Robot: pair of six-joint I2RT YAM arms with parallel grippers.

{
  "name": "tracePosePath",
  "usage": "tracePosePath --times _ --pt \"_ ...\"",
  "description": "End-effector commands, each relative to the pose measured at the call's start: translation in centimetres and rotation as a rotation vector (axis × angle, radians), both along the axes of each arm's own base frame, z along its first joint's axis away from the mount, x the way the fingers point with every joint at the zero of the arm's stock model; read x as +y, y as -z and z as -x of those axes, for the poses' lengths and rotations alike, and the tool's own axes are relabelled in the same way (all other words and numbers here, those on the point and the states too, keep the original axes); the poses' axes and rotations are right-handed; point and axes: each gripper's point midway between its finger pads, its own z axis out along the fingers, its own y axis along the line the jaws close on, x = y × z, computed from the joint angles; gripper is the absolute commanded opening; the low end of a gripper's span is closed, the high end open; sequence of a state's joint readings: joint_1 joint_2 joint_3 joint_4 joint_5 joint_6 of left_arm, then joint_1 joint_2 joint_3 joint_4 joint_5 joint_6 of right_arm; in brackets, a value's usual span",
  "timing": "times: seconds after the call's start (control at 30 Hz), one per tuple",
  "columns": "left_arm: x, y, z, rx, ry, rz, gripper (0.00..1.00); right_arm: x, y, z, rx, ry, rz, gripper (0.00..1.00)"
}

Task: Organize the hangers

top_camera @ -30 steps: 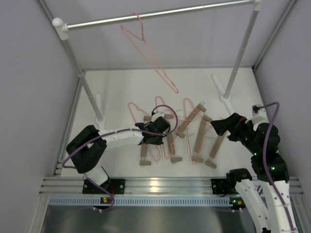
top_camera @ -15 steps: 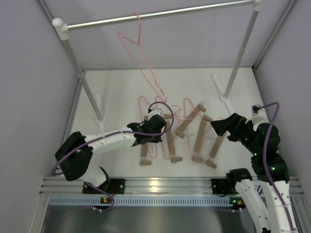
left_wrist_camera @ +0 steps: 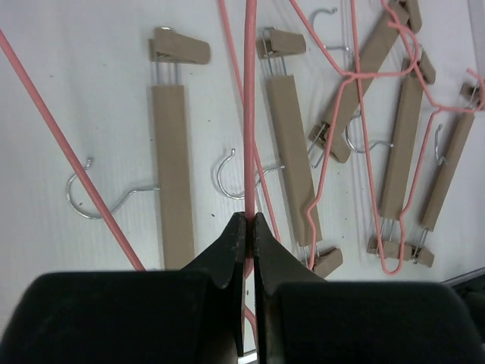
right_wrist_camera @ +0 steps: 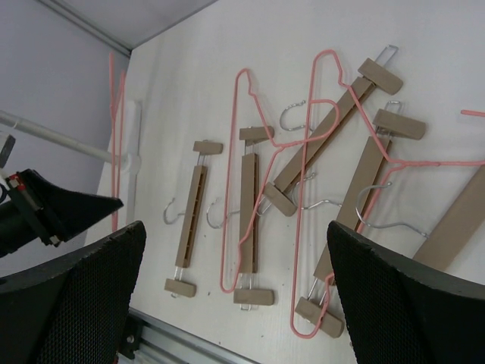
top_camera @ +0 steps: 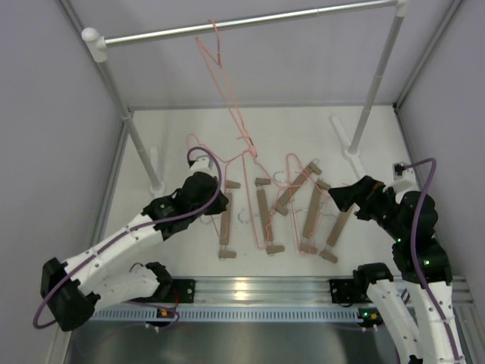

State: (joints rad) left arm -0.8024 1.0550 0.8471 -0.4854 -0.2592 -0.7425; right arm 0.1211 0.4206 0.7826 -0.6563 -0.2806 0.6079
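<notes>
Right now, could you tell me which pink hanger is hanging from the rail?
Only the topmost pink hanger: its hook is over the rail, and it dangles above the rest.

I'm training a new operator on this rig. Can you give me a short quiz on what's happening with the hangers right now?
1. True or false: the right hand is shut.
2. How many wooden hangers lie on the table?
3. The left hand grips: A) the rail, B) a pink hanger, C) a wooden hanger.
Key: 1 false, it is open; 2 five; 3 B.
</notes>
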Motion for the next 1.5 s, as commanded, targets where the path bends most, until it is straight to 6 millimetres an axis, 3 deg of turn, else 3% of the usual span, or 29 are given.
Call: tracePosePath --times 0.0,0.13,0.23,0.5,0.77,0.97,1.0,1.13,1.3,1.47 --pt "2.7 -1.4 0.5 -0.008 -0.074 0.071 0.0 -0.1 -2.4 0.1 -0.06 -0.008 0.008 1.0" --pt "5.9 -4.3 0.6 -0.071 -0.174 0.173 0.0 0.2 -2.1 0.0 -0.045 -0.023 0.006 0.99" --pt "7.1 -6.0 0.9 -0.103 -0.218 0.225 0.0 0.3 -2.4 0.0 -0.048 -0.032 0.004 0.99" --pt "7.5 -12.3 1.9 -0.221 -0.201 0.357 0.0 0.5 -3.3 0.1 -0.063 -0.045 0.006 0.99" --pt "5.0 -21.1 3.1 -0.394 0.0 0.498 0.0 0.9 -3.5 0.0 -0.05 -0.066 0.001 1.0" --pt "2.7 -26.0 3.0 -0.483 0.134 0.557 0.0 1.0 -4.3 0.0 -0.064 -0.075 -0.003 0.99" --pt "2.6 -27.8 3.3 -0.527 0.158 0.572 0.0 1.1 -4.5 0.0 -0.067 -0.08 -0.003 0.99" --pt "2.0 -31.1 2.9 -0.594 0.193 0.587 0.0 1.1 -5.0 0.1 -0.074 -0.083 0.003 1.0" --pt "1.3 -33.2 1.9 -0.628 0.209 0.578 0.0 1.0 -5.8 0.2 -0.086 -0.084 0.012 0.99" --pt "0.6 -33.8 0.4 -0.63 0.199 0.565 0.0 1.0 -5.9 0.2 -0.087 -0.085 0.014 0.99"
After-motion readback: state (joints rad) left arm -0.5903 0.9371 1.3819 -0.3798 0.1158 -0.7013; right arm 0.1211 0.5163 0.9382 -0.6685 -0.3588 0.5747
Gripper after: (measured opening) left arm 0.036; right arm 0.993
